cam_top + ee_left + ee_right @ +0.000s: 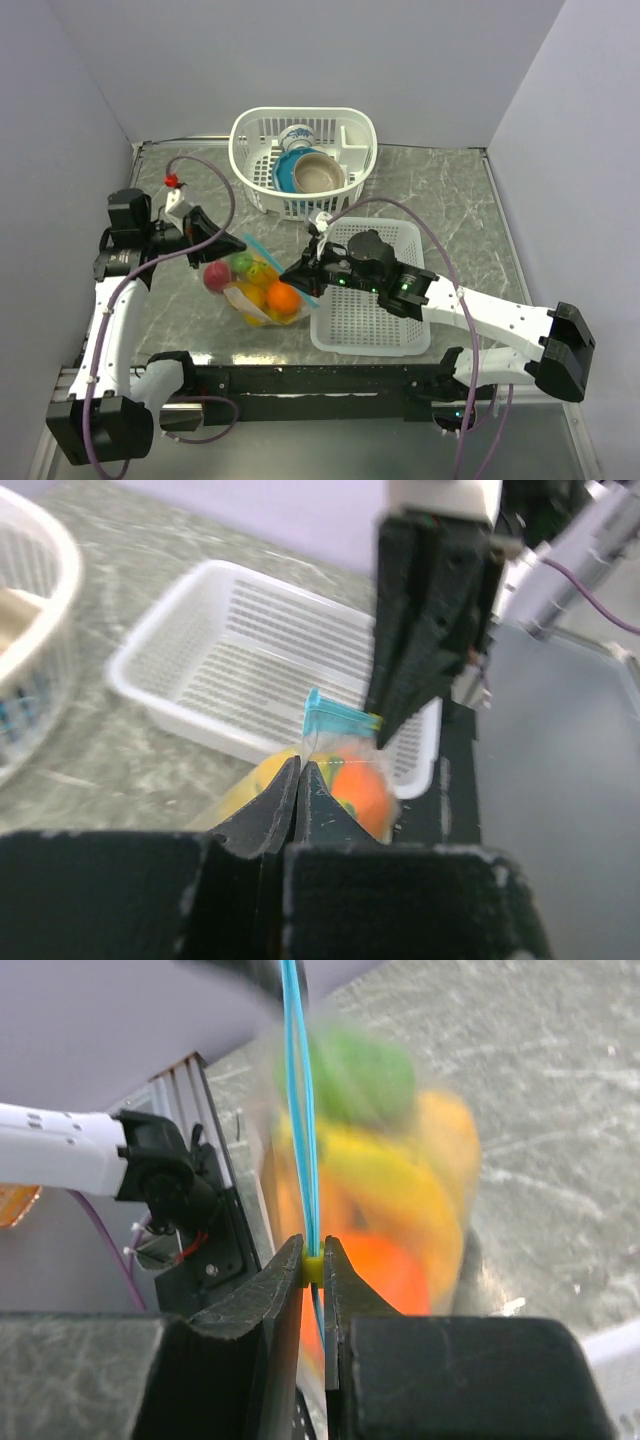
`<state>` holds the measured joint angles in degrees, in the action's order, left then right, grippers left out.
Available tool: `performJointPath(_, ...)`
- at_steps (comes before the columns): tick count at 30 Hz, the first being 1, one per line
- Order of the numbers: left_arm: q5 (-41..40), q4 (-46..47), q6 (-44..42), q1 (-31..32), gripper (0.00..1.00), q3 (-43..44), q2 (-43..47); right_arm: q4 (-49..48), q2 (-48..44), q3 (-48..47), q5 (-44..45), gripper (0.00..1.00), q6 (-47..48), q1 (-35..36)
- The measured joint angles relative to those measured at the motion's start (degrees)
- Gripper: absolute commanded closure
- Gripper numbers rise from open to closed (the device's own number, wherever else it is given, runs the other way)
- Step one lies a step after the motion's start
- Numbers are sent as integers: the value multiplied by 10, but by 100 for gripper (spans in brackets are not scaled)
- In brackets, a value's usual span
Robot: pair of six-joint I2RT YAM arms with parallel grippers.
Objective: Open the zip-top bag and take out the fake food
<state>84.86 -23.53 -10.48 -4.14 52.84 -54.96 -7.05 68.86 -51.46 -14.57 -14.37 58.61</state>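
Note:
The zip-top bag (256,287) is held a little above the table between both grippers, its teal zip strip (262,250) on top. Inside it is the fake food: a red apple (217,276), a green piece (243,263), an orange (283,297) and yellow pieces. My left gripper (207,247) is shut on the bag's clear plastic near the strip (335,717). My right gripper (299,271) is shut on the yellow slider (314,1269) on the blue strip (296,1110). The orange (392,1272), a yellow piece (390,1185) and the green piece (365,1075) show blurred behind it.
A round white basket (250,135) with bowls and a cup stands at the back middle. A rectangular white basket (375,300) lies at the right under my right arm, and it also shows in the left wrist view (240,650).

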Motion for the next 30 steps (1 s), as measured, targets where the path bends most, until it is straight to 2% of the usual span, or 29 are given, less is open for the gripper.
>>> performJointPath(10,16,75,70,-139,99,55,-39,-12,-31,59,20,88,-30,0)
performJointPath(21,19,103,78,-177,99,63,-51,-2,-5,59,44,85,-34,0)
performJointPath(25,23,90,63,-192,99,68,-58,0,-5,63,64,77,-41,0)
performJointPath(26,23,78,54,-193,99,73,-63,-3,-6,64,67,69,-43,0)
performJointPath(30,12,17,-17,-203,99,99,-87,27,-8,70,82,57,-46,0)
